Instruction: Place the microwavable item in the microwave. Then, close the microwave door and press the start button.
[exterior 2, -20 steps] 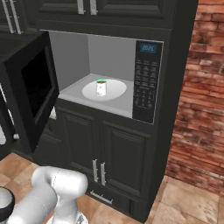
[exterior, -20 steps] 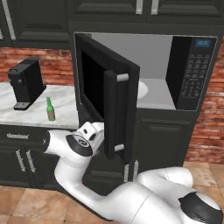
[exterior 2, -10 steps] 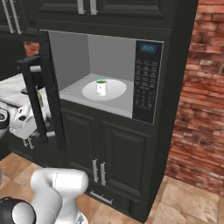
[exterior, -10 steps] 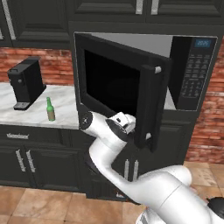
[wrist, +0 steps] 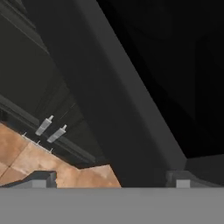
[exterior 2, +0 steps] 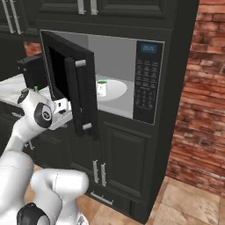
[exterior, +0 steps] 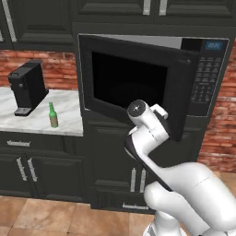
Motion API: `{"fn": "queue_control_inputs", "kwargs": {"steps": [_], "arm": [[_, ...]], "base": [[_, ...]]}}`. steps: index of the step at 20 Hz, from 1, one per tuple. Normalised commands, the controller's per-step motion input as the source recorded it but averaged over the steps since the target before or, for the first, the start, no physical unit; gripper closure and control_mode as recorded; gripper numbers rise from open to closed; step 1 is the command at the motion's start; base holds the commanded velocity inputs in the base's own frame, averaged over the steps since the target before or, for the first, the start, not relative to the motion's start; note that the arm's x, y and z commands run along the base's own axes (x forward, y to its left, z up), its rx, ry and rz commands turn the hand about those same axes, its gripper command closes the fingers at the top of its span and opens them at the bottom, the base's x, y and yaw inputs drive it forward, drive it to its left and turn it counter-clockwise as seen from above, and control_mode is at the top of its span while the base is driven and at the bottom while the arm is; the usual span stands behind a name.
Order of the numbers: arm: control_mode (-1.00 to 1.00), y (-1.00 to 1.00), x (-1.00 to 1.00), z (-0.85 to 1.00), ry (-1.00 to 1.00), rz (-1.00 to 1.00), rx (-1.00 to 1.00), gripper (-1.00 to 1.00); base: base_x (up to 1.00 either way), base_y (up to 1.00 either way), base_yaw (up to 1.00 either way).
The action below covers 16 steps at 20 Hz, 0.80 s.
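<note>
black microwave door; white cup, green rim; green bottle; red brick wall.

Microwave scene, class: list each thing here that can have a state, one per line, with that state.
Microwave door: partly open, swung most of the way toward shut.
Microwave: blue display lit, cavity not yet closed.
White cup: upright on the turntable inside the microwave.
Gripper: open, holding nothing, close against the door.
Green bottle: upright on the counter.
Lower cabinet doors: shut.
</note>
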Motion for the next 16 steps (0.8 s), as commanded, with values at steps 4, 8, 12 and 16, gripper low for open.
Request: {"fn": "queue_control_inputs", "kwargs": {"steps": [4,8,12,16], "arm": [[-1.0,-0.4,0.89,0.38,-0.14,0.15,0.01,-1.0],[-1.0,-0.28,0.79,0.19,-0.05,0.1,0.0,-1.0],[-1.0,-0.3,0.84,0.18,-0.01,0.1,0.0,-1.0],[-1.0,-0.19,0.84,0.18,-0.01,0.11,0.0,-1.0]], "base": [[0.0,0.0,0.0],[0.0,0.0,0.0],[0.0,0.0,0.0],[0.0,0.0,0.0]]}}
